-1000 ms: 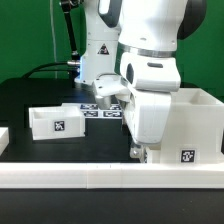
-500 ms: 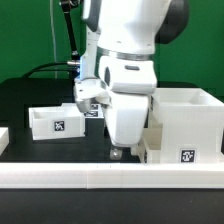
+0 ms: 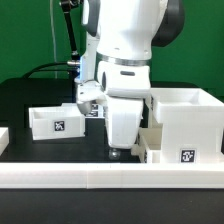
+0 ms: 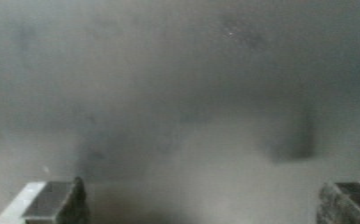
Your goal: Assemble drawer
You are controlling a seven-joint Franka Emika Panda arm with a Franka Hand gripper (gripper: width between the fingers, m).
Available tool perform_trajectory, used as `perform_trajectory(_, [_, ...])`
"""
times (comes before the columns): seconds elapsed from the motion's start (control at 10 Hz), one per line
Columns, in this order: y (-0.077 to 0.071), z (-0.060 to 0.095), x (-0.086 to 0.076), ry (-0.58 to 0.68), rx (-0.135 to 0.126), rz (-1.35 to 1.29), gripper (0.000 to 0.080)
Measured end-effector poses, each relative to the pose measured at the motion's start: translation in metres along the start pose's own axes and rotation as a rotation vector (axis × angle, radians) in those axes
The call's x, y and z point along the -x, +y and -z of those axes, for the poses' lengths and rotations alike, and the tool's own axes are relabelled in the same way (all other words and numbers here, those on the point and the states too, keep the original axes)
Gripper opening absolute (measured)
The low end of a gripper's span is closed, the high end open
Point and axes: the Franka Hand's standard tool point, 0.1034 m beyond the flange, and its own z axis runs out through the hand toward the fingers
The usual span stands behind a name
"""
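Shifted from the tall open box (image 3: 186, 122) toward the smaller box (image 3: 57, 122), the fingers (image 4: 52, 201) hang spread apart.

I see one arm (image 3: 125, 60). I count two white boxes: one small box (image 3: 40, 120) on the exterior view's left and one big box (image 3: 195, 120) on the exterior view's right. Each box shows one tag, so that makes two: the small tag (image 3: 58, 126) and the big tag (image 3: 187, 156). There is one marker board (image 3: 95, 112). The arm hides part of it, so I cannot count its tags. I see one black table (image 3: 20, 100), one long white rail (image 3: 60, 178) and one black cable (image 3: 45, 70). In the wrist view I count two fingers (image 4: 52, 200).
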Motion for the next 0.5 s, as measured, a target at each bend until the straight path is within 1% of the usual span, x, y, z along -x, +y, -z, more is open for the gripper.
perform_trajectory(0.2, [0.002, 0.003, -0.014, 0.002, 0.001, -0.039, 0.0649])
perform_trajectory(0.3, [0.003, 0.005, -0.017, -0.003, -0.008, -0.047, 0.0649])
perform_trajectory(0.4, [0.007, 0.011, -0.021, -0.01, -0.022, -0.045, 0.0649])
perform_trajectory(0.5, [0.014, 0.017, -0.024, -0.009, -0.019, -0.023, 0.0649])
